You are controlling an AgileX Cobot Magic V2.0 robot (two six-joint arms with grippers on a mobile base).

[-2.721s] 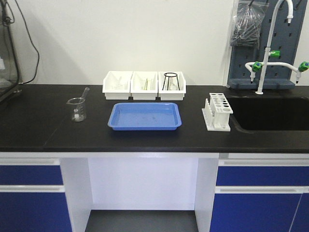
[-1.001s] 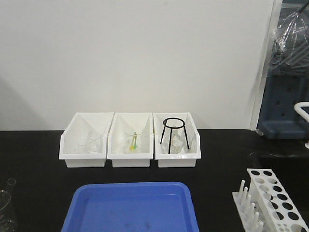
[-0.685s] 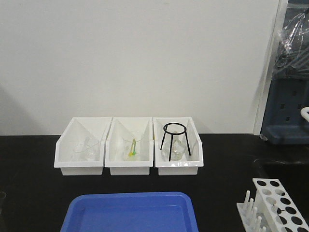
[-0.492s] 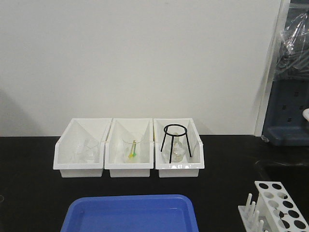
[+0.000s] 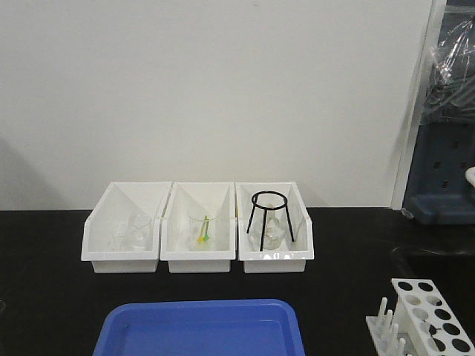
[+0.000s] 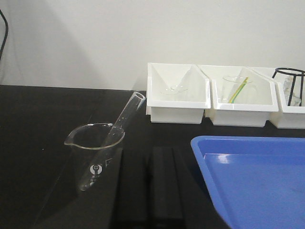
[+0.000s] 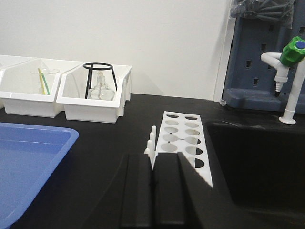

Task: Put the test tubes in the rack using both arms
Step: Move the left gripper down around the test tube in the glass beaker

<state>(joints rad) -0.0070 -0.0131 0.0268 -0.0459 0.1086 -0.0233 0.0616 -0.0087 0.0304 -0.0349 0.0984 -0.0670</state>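
Observation:
One test tube (image 6: 125, 116) leans, open rim up, in a clear beaker (image 6: 95, 152) on the black bench, left of the blue tray (image 6: 248, 181). My left gripper (image 6: 150, 151) is shut and empty, low over the bench just right of the beaker and apart from it. The white rack (image 7: 183, 136) has two rows of empty holes and pegs on its left side. It stands right behind my right gripper (image 7: 153, 158), which is shut and empty. The rack also shows at the bottom right of the front view (image 5: 427, 311). No arm shows in the front view.
Three white open-front bins (image 5: 199, 259) stand at the back: glassware on the left, a beaker with a green-yellow stick in the middle, a black tripod (image 5: 269, 215) over a flask on the right. A sink (image 7: 257, 157) and tap (image 7: 290, 71) lie right of the rack.
The front view has drawn much closer to the bench and then settled, so the beaker has left that view. Nothing on the bench has moved.

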